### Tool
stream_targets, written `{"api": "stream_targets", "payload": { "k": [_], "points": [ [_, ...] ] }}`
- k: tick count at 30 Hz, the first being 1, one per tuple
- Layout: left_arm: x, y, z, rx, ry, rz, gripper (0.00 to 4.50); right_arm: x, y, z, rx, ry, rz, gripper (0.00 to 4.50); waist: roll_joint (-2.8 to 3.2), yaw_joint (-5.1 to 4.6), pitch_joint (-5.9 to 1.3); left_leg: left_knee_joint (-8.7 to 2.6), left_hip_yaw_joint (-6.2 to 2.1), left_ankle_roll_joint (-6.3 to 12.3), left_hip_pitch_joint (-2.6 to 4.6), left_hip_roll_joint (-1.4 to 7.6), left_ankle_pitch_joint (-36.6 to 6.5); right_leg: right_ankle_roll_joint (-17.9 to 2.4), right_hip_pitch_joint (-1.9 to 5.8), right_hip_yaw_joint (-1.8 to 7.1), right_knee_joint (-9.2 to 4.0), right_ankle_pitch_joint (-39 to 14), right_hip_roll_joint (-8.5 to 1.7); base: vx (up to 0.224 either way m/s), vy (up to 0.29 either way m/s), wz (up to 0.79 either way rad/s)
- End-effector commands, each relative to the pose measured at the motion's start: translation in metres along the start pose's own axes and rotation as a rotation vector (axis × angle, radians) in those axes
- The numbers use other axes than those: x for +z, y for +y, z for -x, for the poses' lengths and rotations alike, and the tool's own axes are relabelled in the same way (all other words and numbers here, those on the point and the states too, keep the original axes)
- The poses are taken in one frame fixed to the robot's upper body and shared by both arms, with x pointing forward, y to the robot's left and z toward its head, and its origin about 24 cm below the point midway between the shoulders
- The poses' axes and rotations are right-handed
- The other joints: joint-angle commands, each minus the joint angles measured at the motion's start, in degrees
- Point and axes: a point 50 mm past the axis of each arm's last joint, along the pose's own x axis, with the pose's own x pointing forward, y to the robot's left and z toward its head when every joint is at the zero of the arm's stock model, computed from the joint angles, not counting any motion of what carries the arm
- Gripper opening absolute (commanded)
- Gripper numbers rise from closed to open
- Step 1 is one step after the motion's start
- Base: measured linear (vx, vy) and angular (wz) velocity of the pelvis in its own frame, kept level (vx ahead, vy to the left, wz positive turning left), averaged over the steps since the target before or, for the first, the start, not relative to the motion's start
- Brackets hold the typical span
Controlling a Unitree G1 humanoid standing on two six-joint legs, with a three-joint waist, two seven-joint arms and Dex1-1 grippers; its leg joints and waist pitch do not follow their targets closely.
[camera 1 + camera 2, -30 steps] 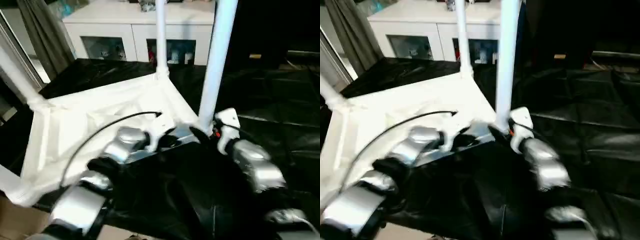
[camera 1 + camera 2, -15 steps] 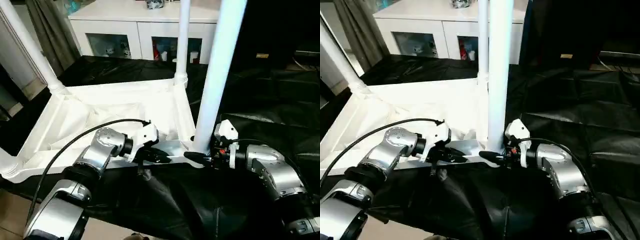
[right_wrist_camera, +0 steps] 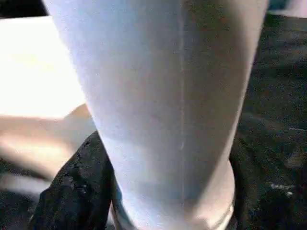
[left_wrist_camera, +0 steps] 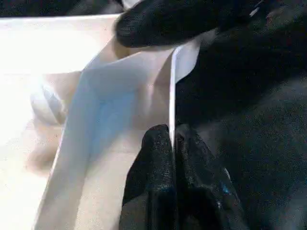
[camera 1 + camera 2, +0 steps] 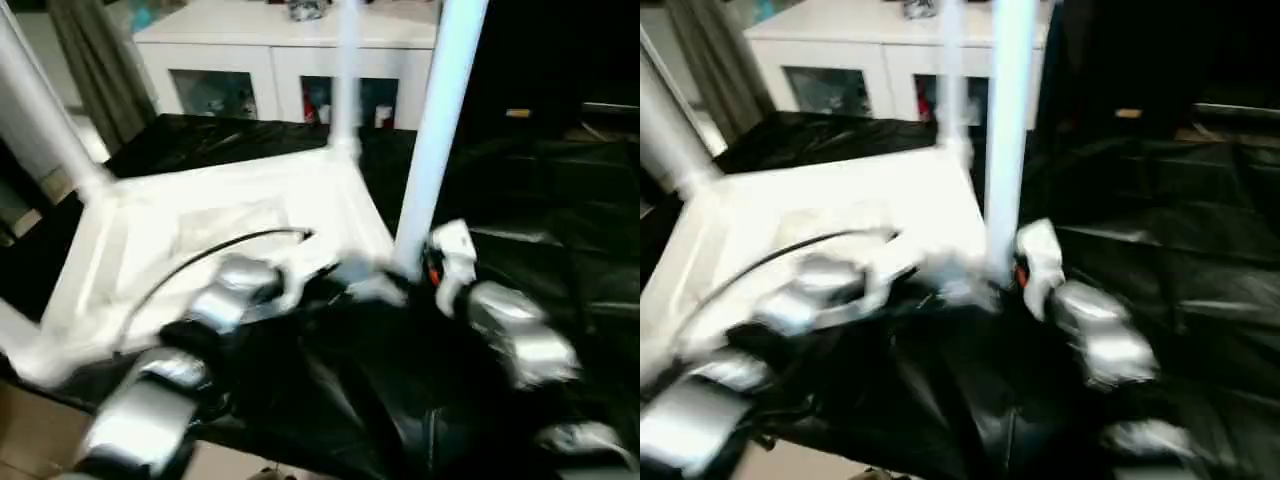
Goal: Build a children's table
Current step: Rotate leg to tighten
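Observation:
The children's table lies upside down on a black sheet, its white tabletop [image 5: 200, 215] ribbed side up. Four white legs stand in its corner sockets: one at the near right [image 5: 435, 130], one at the far right [image 5: 345, 80], one at the far left, one at the near left. My left gripper [image 4: 172, 132] is shut on the thin near rim of the tabletop, close to the near right corner [image 5: 345, 280]. My right gripper [image 5: 405, 272] is closed around the foot of the near right leg [image 3: 163, 96], with a black finger [image 3: 79, 187] pressed against its side.
A white cabinet [image 5: 280, 60] with glass-fronted shelves stands behind the table. The black sheet [image 5: 540, 200] spreads to the right and front. A grey curtain [image 5: 95, 60] hangs at the back left. A black cable [image 5: 200, 260] arcs over my left forearm.
The whole picture has swung and blurred as the camera moved. Both grippers stay at the near right corner, the left on the rim and the right at the leg's foot.

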Motion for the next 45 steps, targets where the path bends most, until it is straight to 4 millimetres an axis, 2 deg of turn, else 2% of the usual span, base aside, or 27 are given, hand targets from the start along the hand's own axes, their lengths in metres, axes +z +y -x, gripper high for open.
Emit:
{"api": "stream_targets", "payload": {
  "k": [1,2,3,4,5,6,7,8,10,13,16,17,19,21,23,26,27,28,30,32,33,34,37,38,41,42,45],
  "points": [
    [0.009,0.015,0.002,0.184,-0.036,0.044,0.00,-0.031,0.017,-0.004,-0.027,0.118,-0.068,2.74,-1.41,-0.38,-3.22,-4.47,-1.84,0.80,1.86,3.12,-15.7,-12.2,1.44,2.31,-5.09,-13.3,-3.92,0.000,0.000,0.00],
    [0.013,0.014,-0.003,0.210,-0.041,0.058,0.00,-0.031,0.023,-0.009,-0.040,0.113,-0.080,2.74,-1.02,-0.27,-3.26,-4.43,-1.93,0.95,1.86,3.09,-15.5,-12.0,1.49,2.29,-5.11,-13.2,-4.03,0.000,0.000,0.00],
    [0.016,0.013,-0.007,0.225,-0.047,0.067,0.00,-0.031,0.030,-0.014,-0.035,0.105,-0.081,2.74,-1.20,-0.34,-3.21,-4.42,-1.84,1.26,1.74,3.04,-15.3,-11.7,1.46,2.29,-5.25,-13.1,-3.99,0.000,0.000,0.00],
    [0.018,0.011,-0.010,0.228,-0.054,0.069,0.00,-0.030,0.037,-0.017,-0.020,0.097,-0.065,2.74,-0.45,-0.29,-3.35,-4.36,-1.96,1.19,1.78,3.06,-15.2,-11.8,1.53,2.27,-5.10,-12.7,-4.09,0.000,0.000,0.00],
    [0.021,0.009,-0.013,0.222,-0.061,0.069,0.00,-0.027,0.043,-0.021,0.003,0.083,-0.038,2.74,-0.97,-0.42,-3.31,-4.41,-1.94,1.69,1.53,2.99,-14.9,-11.6,1.73,2.12,-5.17,-11.6,-3.90,0.000,0.000,0.00],
    [0.022,0.007,-0.015,0.209,-0.067,0.064,0.00,-0.025,0.047,-0.022,0.033,0.062,-0.035,2.74,-0.76,-0.39,-3.36,-4.33,-1.91,1.83,1.57,2.98,-14.9,-11.6,1.65,2.14,-5.14,-11.4,-3.95,0.000,0.000,0.00],
    [0.023,0.006,-0.016,0.207,-0.069,0.061,0.00,-0.023,0.049,-0.024,0.041,0.048,-0.035,3.29,-0.87,-0.38,-3.44,-4.29,-1.93,2.43,1.44,2.98,-14.5,-11.6,1.83,2.13,-5.09,-10.7,-4.02,0.000,0.000,0.00],
    [0.024,0.005,-0.017,0.193,-0.074,0.055,0.00,-0.020,0.051,-0.025,0.058,0.033,-0.043,3.43,-0.54,-0.36,-3.40,-4.28,-1.97,2.87,1.45,3.02,-14.5,-11.7,1.81,2.10,-5.07,-10.5,-4.01,0.000,0.000,0.00],
    [0.024,0.004,-0.016,0.172,-0.080,0.040,0.00,-0.015,0.052,-0.026,0.088,0.011,-0.046,3.53,-0.55,-0.52,-3.37,-4.36,-2.02,3.34,1.33,3.00,-14.9,-11.7,1.91,2.01,-5.04,-10.5,-3.90,0.000,0.000,0.00],
    [0.020,0.006,-0.012,0.145,-0.076,0.019,0.00,-0.009,0.045,-0.023,0.128,-0.008,0.027,3.79,-0.56,-0.79,-3.37,-4.43,-2.05,3.39,1.32,3.09,-15.7,-11.6,1.96,1.94,-5.12,-11.3,-3.88,0.000,0.000,0.00],
    [0.014,0.009,-0.002,0.097,-0.084,-0.001,0.00,-0.005,0.035,-0.015,0.206,-0.016,0.069,3.79,-0.73,-1.22,-3.37,-4.31,-1.95,3.87,1.24,3.10,-15.8,-12.1,2.00,1.94,-5.11,-10.7,-3.87,0.000,0.000,0.00],
    [0.012,0.009,0.002,0.062,-0.089,-0.014,0.00,-0.004,0.030,-0.011,0.235,-0.019,0.084,3.79,-0.86,-1.26,-3.43,-4.17,-1.93,4.70,1.00,3.05,-14.7,-12.5,2.29,1.85,-4.94,-9.6,-3.84,0.000,0.000,0.00],
    [0.008,0.008,0.006,0.026,-0.086,-0.028,0.00,-0.003,0.027,-0.006,0.275,-0.016,0.089,3.79,-0.81,-1.20,-3.52,-3.95,-1.87,5.95,0.85,3.14,-12.7,-13.1,2.32,1.82,-4.70,-7.5,-3.90,0.000,0.000,0.00],
    [-0.002,0.006,0.019,-0.086,-0.068,-0.069,0.00,-0.002,0.018,0.008,0.393,0.000,0.160,3.79,-1.07,-1.12,-3.65,-3.75,-1.85,7.06,0.74,3.17,-11.1,-13.6,2.46,1.69,-4.52,-6.0,-3.88,0.000,0.000,0.00],
    [-0.007,0.004,0.025,-0.139,-0.058,-0.083,0.00,-0.001,0.014,0.015,0.452,0.007,0.183,3.79,-1.09,-1.08,-3.68,-3.48,-1.68,8.44,0.62,3.22,-9.6,-14.2,2.32,1.65,-4.20,-3.9,-3.74,0.000,0.000,0.00],
    [-0.012,0.001,0.034,-0.230,-0.058,-0.082,0.00,0.002,0.009,0.026,0.552,0.020,0.200,3.79,-0.97,-0.81,-3.86,-3.34,-1.67,9.28,0.78,3.53,-8.8,-15.2,2.13,1.73,-3.74,-2.1,-3.72,0.000,0.000,0.00],
    [-0.013,0.000,0.037,-0.259,-0.063,-0.080,0.00,0.003,0.009,0.029,0.575,0.024,0.205,3.79,-1.08,-0.83,-3.81,-3.39,-1.65,9.38,0.80,3.59,-8.6,-15.3,2.03,1.75,-3.76,-1.9,-3.65,0.000,0.000,0.00],
    [-0.014,-0.002,0.042,-0.309,-0.062,-0.078,0.00,0.004,0.008,0.034,0.617,0.036,0.212,3.79,-1.49,-0.66,-3.89,-3.36,-1.67,9.38,0.87,3.68,-8.3,-15.6,2.12,1.72,-3.53,-1.4,-3.67,0.000,0.000,0.00],
    [-0.015,-0.004,0.045,-0.341,-0.058,-0.083,0.00,0.004,0.007,0.037,0.646,0.047,0.221,3.79,-1.29,-0.32,-3.87,-3.28,-1.57,9.69,0.92,3.75,-8.0,-15.8,1.90,1.80,-3.43,-1.7,-3.69,0.000,0.000,0.00],
    [-0.015,-0.008,0.050,-0.383,-0.061,-0.083,0.00,0.003,0.007,0.042,0.707,0.084,0.232,3.79,-1.49,0.40,-3.72,-3.34,-1.40,8.95,1.29,3.91,-8.9,-15.5,1.56,2.01,-3.78,-4.3,-3.82,0.000,0.000,0.00],
    [-0.015,-0.008,0.050,-0.384,-0.062,-0.083,0.00,0.003,0.007,0.042,0.709,0.086,0.233,3.79,-1.45,0.50,-3.68,-3.37,-1.39,8.68,1.25,3.92,-9.0,-15.4,1.56,2.06,-3.75,-4.8,-3.83,0.000,0.000,0.00],
    [-0.015,-0.009,0.052,-0.392,-0.063,-0.086,0.00,0.003,0.006,0.043,0.717,0.098,0.236,3.79,-1.75,0.71,-3.61,-3.52,-1.40,8.11,1.19,3.96,-9.3,-15.0,1.51,2.07,-3.80,-6.1,-3.81,0.000,0.000,0.00],
    [-0.015,-0.010,0.052,-0.393,-0.064,-0.087,0.00,0.004,0.006,0.042,0.721,0.098,0.231,3.65,-1.83,0.76,-3.44,-3.74,-1.47,6.47,1.22,3.86,-10.6,-14.1,1.46,2.17,-4.00,-9.1,-3.84,0.000,0.000,0.00],
    [-0.015,-0.010,0.052,-0.386,-0.065,-0.085,0.00,0.004,0.008,0.041,0.734,0.097,0.224,3.46,-1.97,0.78,-3.45,-3.70,-1.48,6.23,1.21,3.82,-10.2,-14.0,1.51,2.20,-3.97,-8.9,-3.86,0.000,0.000,0.00],
    [-0.015,-0.010,0.053,-0.370,-0.065,-0.080,0.00,0.004,0.012,0.041,0.754,0.098,0.216,3.35,-2.19,0.72,-3.53,-3.62,-1.46,6.37,1.18,3.76,-8.8,-14.1,1.57,2.16,-3.78,-7.0,-3.78,0.000,0.000,0.00],
    [-0.015,-0.010,0.053,-0.370,-0.065,-0.080,0.00,0.004,0.012,0.041,0.754,0.098,0.216,3.10,-2.19,0.72,-3.53,-3.62,-1.46,6.37,1.18,3.76,-8.8,-14.1,1.57,2.16,-3.78,-7.0,-3.78,0.000,0.000,0.00],
    [-0.014,-0.009,0.052,-0.335,-0.072,-0.072,0.00,0.002,0.014,0.041,0.750,0.100,0.207,2.97,-2.19,0.76,-3.61,-3.31,-1.39,7.40,1.03,3.59,-7.2,-14.6,1.61,2.11,-3.52,-4.6,-3.72,0.000,0.000,0.00]
  ]
}}
